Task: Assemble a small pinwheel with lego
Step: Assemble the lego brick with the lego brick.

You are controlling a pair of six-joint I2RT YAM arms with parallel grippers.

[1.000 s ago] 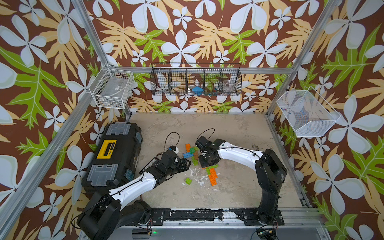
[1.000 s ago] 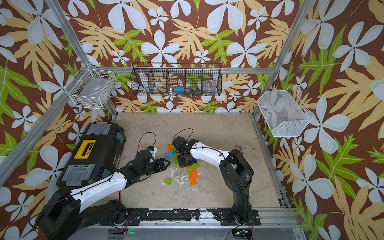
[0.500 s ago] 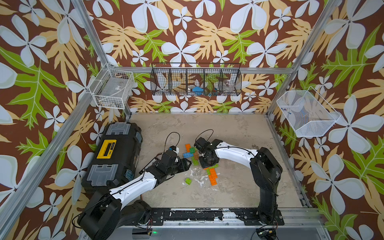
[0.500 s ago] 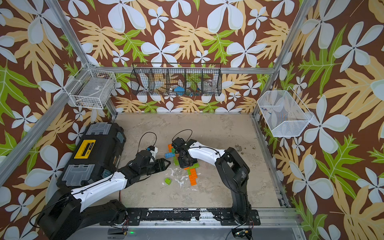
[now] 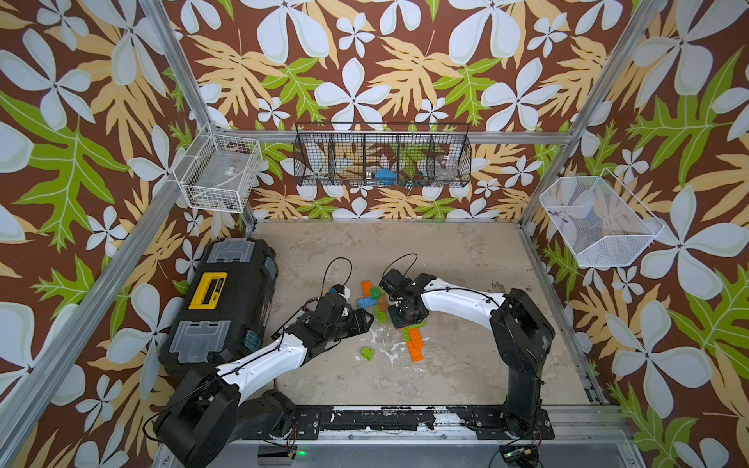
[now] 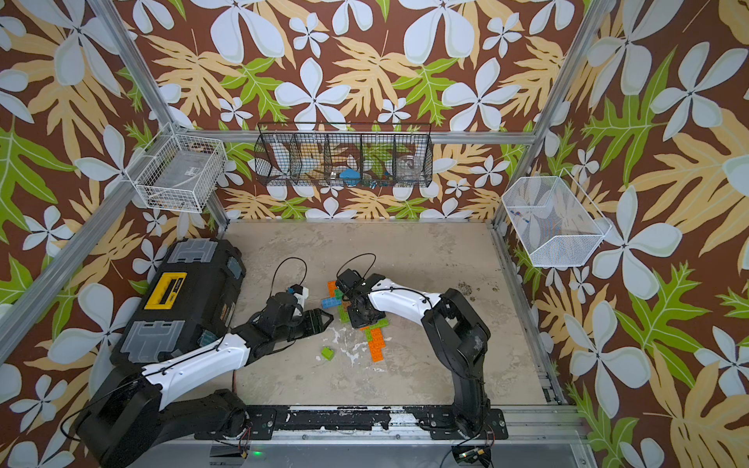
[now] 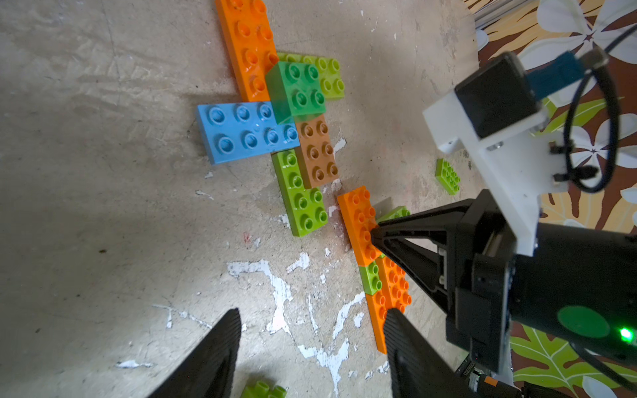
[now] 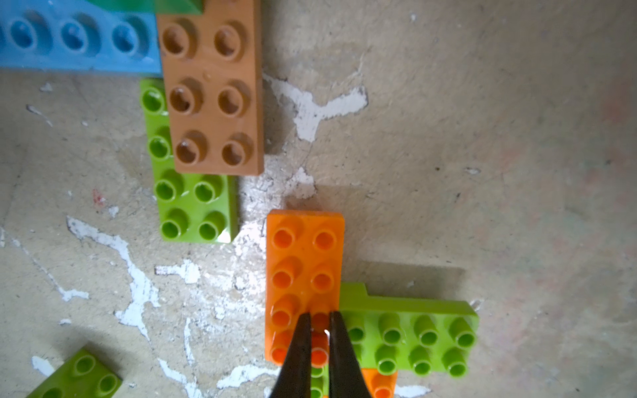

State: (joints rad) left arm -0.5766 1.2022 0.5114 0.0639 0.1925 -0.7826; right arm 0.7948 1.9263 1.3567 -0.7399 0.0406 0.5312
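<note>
The lego lies near the middle of the surface (image 5: 466, 364), between the two arms. One group is joined together: a blue brick (image 7: 241, 131), a brown brick (image 7: 317, 151), a long orange brick (image 7: 248, 48) and a lime brick (image 7: 303, 203) that lies partly under the brown one. A dark green brick (image 7: 296, 89) sits on top, where they meet. Just beside this group there is a second one. Here an orange brick (image 8: 303, 262) sits across one end of a lime green brick (image 8: 413, 330), and more orange pieces (image 5: 416, 346) continue toward the base of the arms. The right jaws are clenched with almost no gap, and their fingertips (image 8: 300, 341) touch the studs at one end of this orange brick. The left jaws are released and empty. Their fingers (image 7: 213, 348) are spread wide above bare surface, near the joined group but apart from it. One single lime piece (image 5: 367, 353) lies alone, near the left jaws, in both top views. A black toolbox (image 5: 227, 308) stands at the left side of the surface.
</note>
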